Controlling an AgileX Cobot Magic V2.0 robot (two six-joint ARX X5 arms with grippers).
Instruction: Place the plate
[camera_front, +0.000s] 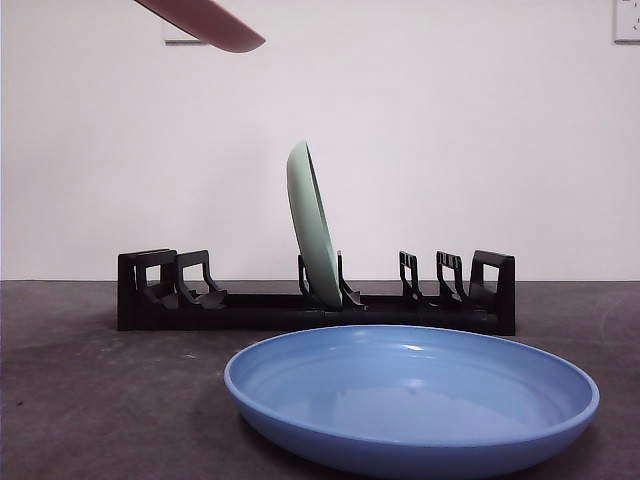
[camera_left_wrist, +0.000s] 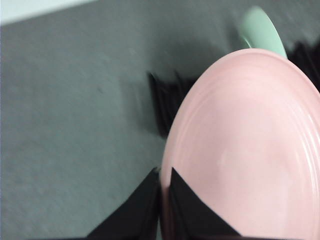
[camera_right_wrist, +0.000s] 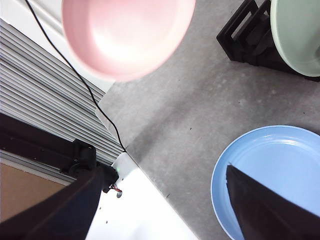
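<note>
My left gripper (camera_left_wrist: 164, 176) is shut on the rim of a pink plate (camera_left_wrist: 250, 150), held high in the air; its edge shows at the top left of the front view as the pink plate (camera_front: 208, 20), and from below as the pink plate (camera_right_wrist: 125, 35). A black dish rack (camera_front: 320, 305) stands across the table with a green plate (camera_front: 314, 225) upright in a middle slot. A blue plate (camera_front: 412, 400) lies flat in front of the rack. My right gripper (camera_right_wrist: 165, 200) is open above the blue plate (camera_right_wrist: 270, 175), holding nothing.
The rack (camera_right_wrist: 250, 35) has free slots on both sides of the green plate (camera_right_wrist: 297, 35). A black cable (camera_right_wrist: 85, 85) runs along the table's edge near a white base.
</note>
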